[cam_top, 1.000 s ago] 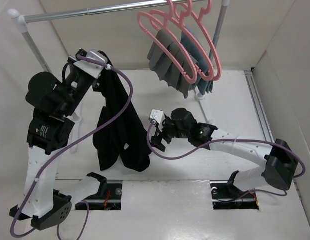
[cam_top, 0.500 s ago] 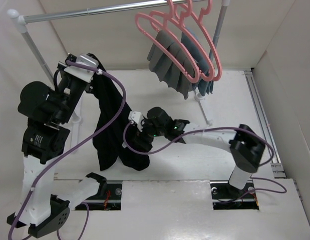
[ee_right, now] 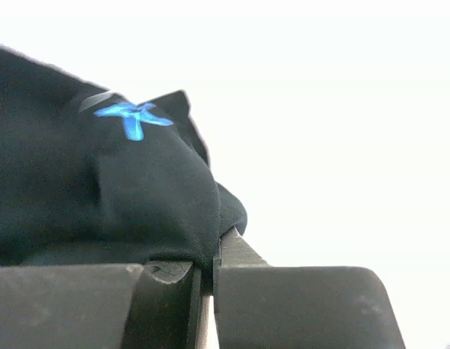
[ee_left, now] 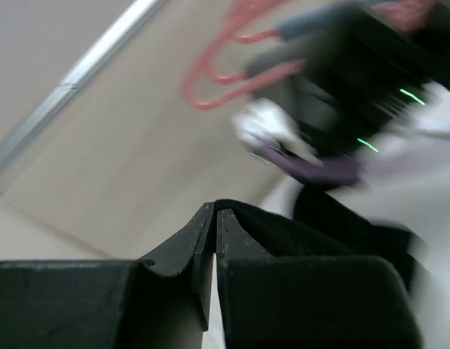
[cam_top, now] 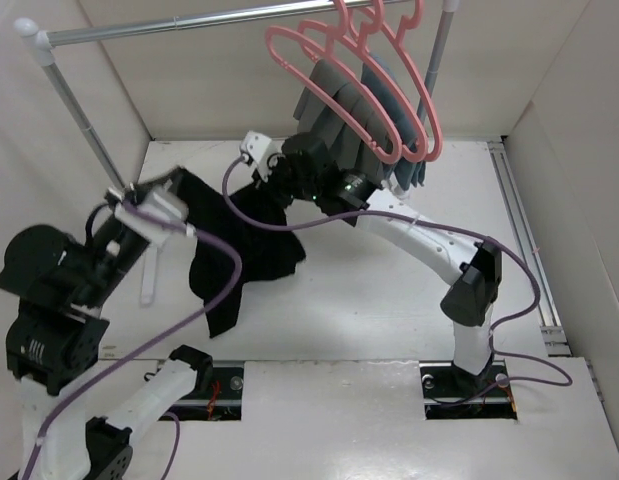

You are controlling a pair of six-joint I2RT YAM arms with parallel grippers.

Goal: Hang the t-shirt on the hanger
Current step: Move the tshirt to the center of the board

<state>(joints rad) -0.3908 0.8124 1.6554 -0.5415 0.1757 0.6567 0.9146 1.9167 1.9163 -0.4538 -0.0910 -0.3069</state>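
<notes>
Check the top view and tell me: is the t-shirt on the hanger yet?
No, the t-shirt hangs stretched between the left gripper and the right gripper, clear of the hanger.

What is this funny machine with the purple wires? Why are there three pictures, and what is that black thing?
It is a robot with two arms bolted to a white table. Each arm ends in a two-fingered pinching tool. The big picture comes from a camera up above, looking down on both arms. The other two come from little cameras on the wrists, so you see each tool's fingers up close. The black thing is a t-shirt. The left tool pinches one edge and the right tool pinches another, so the shirt is spread between them. The blue star is a mark on the shirt. At the back, pink hangers hang on a rail.
</notes>
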